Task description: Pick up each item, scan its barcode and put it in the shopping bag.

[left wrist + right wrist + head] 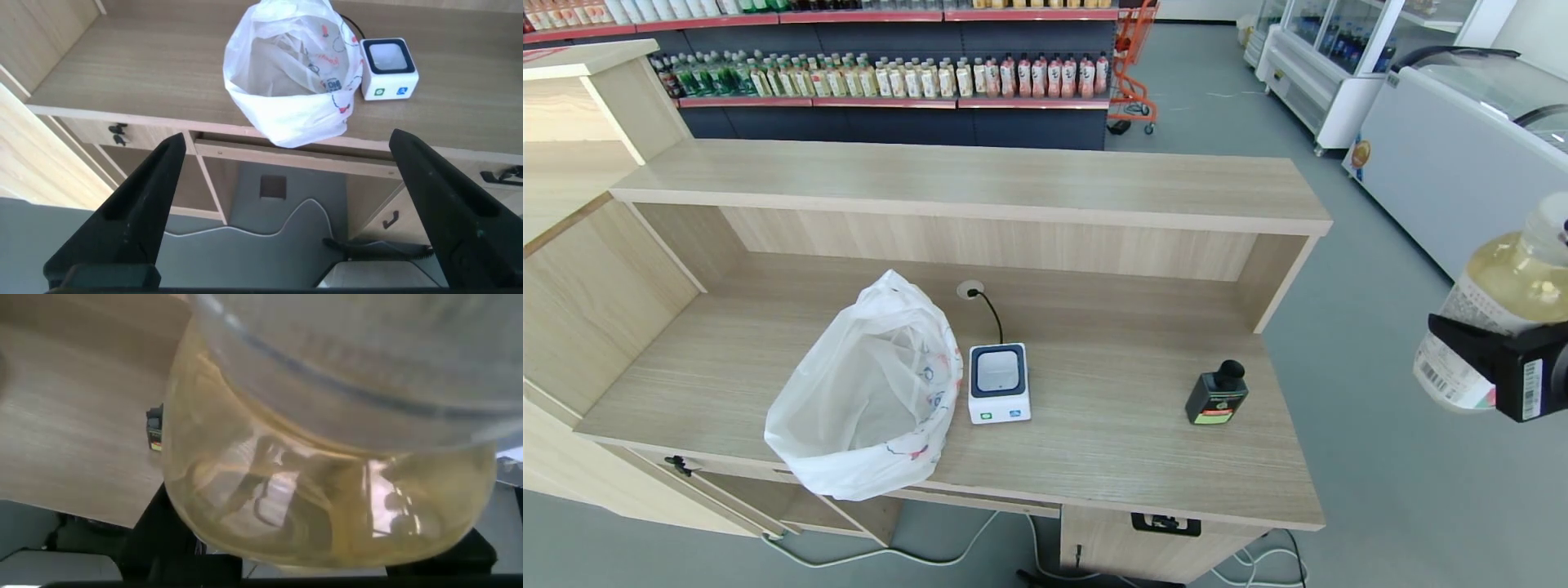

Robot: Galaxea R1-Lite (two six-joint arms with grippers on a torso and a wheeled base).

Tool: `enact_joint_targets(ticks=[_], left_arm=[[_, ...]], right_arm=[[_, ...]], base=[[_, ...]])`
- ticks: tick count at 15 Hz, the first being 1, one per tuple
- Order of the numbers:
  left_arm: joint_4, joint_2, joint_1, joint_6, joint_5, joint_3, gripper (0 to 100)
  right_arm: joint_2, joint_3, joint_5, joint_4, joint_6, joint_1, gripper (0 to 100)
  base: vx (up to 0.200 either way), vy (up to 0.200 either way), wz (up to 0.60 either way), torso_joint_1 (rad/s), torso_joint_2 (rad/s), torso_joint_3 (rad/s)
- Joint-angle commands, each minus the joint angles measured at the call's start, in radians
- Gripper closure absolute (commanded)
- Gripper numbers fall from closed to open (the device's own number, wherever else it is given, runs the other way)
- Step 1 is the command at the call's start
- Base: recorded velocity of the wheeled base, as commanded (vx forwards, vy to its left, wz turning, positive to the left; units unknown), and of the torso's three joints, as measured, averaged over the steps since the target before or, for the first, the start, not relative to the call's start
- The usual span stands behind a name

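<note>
A clear bottle of yellow drink hangs in the air off the counter's right end, with my right gripper shut on its labelled lower part. Seen close in the right wrist view, the bottle hides the fingers. A white plastic shopping bag stands open on the counter, and a white barcode scanner sits just right of it. A small dark bottle stands further right. My left gripper is open and holds nothing, in front of the counter's front edge below the bag and the scanner.
The wooden counter has a raised back shelf and side walls. A black cable runs from the scanner to a hole in the counter. Freezers stand on the right. The small dark bottle sits near the counter's right end.
</note>
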Motion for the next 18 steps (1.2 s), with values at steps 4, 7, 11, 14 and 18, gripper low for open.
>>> enact_joint_targets(ticks=[4, 7, 11, 14, 18], left_arm=[[0.0, 0.0, 0.0, 0.0, 0.0, 0.0, 0], [0.0, 0.0, 0.0, 0.0, 0.0, 0.0, 0], [0.0, 0.0, 0.0, 0.0, 0.0, 0.0, 0], [-0.002, 0.0, 0.0, -0.002, 0.0, 0.0, 0], [0.0, 0.0, 0.0, -0.002, 0.0, 0.0, 0]], right_arm=[[-0.075, 0.06, -0.014, 0.006, -0.04, -0.057, 100], [-0.062, 0.057, -0.014, 0.005, -0.043, -0.061, 100], [-0.058, 0.073, -0.012, 0.005, -0.043, -0.061, 100], [-0.05, 0.081, -0.003, 0.005, -0.043, -0.06, 100], [0.019, 0.063, 0.026, -0.003, -0.042, -0.034, 100]], base=[[0.0, 0.0, 0.0, 0.0, 0.0, 0.0], [0.0, 0.0, 0.0, 0.0, 0.0, 0.0], [0.0, 0.0, 0.0, 0.0, 0.0, 0.0], [0.0, 0.133, 0.0, 0.003, 0.0, 0.002], [0.0, 0.2, 0.0, 0.007, 0.0, 0.002]])
